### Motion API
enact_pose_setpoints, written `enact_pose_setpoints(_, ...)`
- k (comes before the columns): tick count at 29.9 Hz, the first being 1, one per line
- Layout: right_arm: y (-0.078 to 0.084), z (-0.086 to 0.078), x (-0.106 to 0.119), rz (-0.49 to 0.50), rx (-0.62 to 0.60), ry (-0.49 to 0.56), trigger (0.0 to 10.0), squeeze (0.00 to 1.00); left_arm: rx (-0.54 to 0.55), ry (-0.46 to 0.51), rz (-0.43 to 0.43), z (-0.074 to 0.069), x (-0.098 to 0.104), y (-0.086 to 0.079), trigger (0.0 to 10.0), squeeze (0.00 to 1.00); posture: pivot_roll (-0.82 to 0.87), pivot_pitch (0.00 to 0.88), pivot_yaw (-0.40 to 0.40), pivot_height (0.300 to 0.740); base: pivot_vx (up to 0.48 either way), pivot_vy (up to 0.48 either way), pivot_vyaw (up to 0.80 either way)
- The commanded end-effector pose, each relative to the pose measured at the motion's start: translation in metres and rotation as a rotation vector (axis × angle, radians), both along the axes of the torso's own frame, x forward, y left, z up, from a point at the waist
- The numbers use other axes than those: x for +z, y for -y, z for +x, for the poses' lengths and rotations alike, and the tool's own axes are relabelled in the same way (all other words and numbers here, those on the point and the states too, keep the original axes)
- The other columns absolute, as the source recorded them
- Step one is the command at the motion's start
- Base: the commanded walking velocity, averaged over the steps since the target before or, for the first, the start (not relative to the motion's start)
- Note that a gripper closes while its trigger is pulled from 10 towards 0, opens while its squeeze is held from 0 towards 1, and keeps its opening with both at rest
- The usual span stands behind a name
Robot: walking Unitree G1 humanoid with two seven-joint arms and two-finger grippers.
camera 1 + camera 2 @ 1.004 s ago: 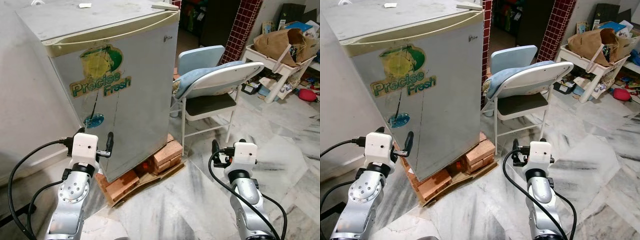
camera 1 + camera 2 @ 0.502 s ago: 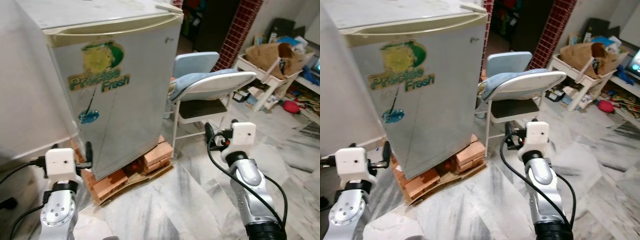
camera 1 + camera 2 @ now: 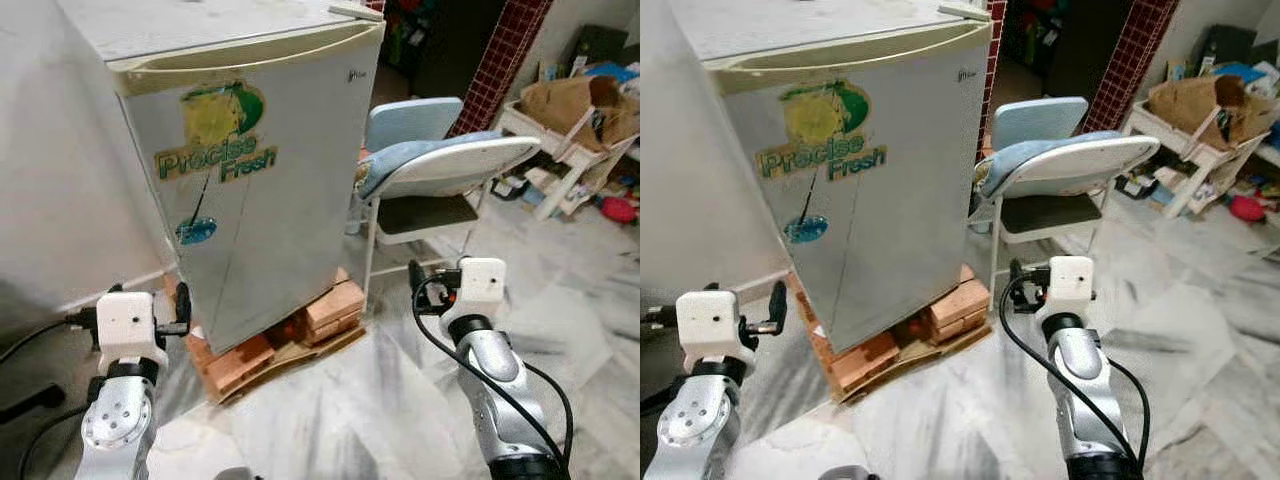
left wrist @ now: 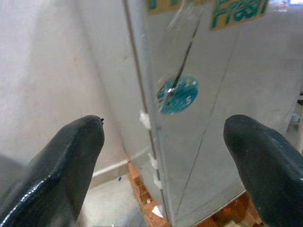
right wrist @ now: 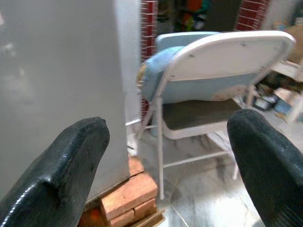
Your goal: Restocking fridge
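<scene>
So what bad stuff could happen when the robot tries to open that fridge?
1. The fridge stands on stacked bricks, so a hard pull on the door might rock or shift it.
2. The folding chair stands close beside the fridge; a swinging door or the right pincer could bump it.
3. The left pincer sits low near the door's bottom corner, open and holding nothing, so it could scrape the door instead of catching an edge.

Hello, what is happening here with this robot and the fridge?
The robot stands before a small fridge raised on bricks, its door closed. Both arms are raised toward it: the left pincer, open, faces the door's left edge, and the right pincer, open, faces the folding chair beside the fridge. Neither holds anything.
</scene>
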State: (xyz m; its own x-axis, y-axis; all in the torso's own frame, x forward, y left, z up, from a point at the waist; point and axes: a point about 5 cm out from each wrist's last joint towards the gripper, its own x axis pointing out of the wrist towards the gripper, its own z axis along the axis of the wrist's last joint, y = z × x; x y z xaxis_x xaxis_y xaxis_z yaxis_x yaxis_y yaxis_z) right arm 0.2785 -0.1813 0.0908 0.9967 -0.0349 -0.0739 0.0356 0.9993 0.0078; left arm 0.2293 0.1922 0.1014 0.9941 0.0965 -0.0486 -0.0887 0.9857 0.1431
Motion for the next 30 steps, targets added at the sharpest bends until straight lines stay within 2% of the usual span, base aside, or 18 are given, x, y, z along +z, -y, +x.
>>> enact_pose_setpoints(1, 0.008, -0.003, 0.005, -0.004, -0.046, 0.021, 10.0, 0.00, -0.063, -0.025, 0.005, 0.004, -0.003, 0.009, 10.0, 0.00, 0.07, 0.000, 0.036, 0.740, 0.000, 0.000, 0.00)
enact_pose_setpoints(5, 0.016, -0.015, 0.001, -0.021, -0.083, 0.009, 10.0, 0.00, -0.131, -0.025, 0.017, 0.012, -0.001, 0.018, 10.0, 0.00, 0.04, 0.000, 0.045, 0.740, 0.000, 0.000, 0.00)
enact_pose_setpoints(8, 0.024, -0.025, -0.001, -0.050, -0.106, -0.005, 10.0, 0.00, -0.153, -0.023, 0.024, 0.016, -0.002, 0.021, 10.0, 0.00, 0.01, 0.000, 0.023, 0.740, 0.000, 0.000, 0.00)
enact_pose_setpoints(14, 0.040, -0.039, -0.006, -0.054, -0.192, -0.025, 10.0, 0.00, -0.155, -0.018, 0.025, 0.023, -0.001, 0.023, 10.0, 0.00, -0.03, 0.008, 0.046, 0.740, 0.000, 0.000, 0.00)
enact_pose_setpoints(21, 0.033, -0.044, -0.011, -0.026, -0.178, -0.043, 10.0, 0.00, -0.127, -0.052, 0.076, 0.011, -0.010, 0.013, 10.0, 0.00, 0.01, 0.012, 0.025, 0.740, 0.000, 0.000, 0.00)
enact_pose_setpoints(23, 0.028, -0.042, -0.012, -0.016, -0.156, -0.049, 10.0, 0.00, -0.114, -0.053, 0.083, 0.008, -0.009, 0.008, 10.0, 0.00, 0.03, 0.018, 0.026, 0.740, 0.000, 0.000, 0.00)
enact_pose_setpoints(25, 0.019, -0.035, -0.012, -0.019, -0.127, -0.037, 10.0, 0.00, -0.102, -0.057, 0.112, 0.006, -0.007, 0.001, 10.0, 0.00, 0.03, 0.037, 0.071, 0.740, 0.000, 0.000, 0.00)
enact_pose_setpoints(30, 0.019, -0.032, -0.004, -0.034, -0.147, 0.012, 10.0, 0.00, -0.102, -0.052, 0.124, 0.008, -0.008, -0.001, 10.0, 0.00, 0.01, 0.015, 0.074, 0.740, 0.000, 0.000, 0.00)
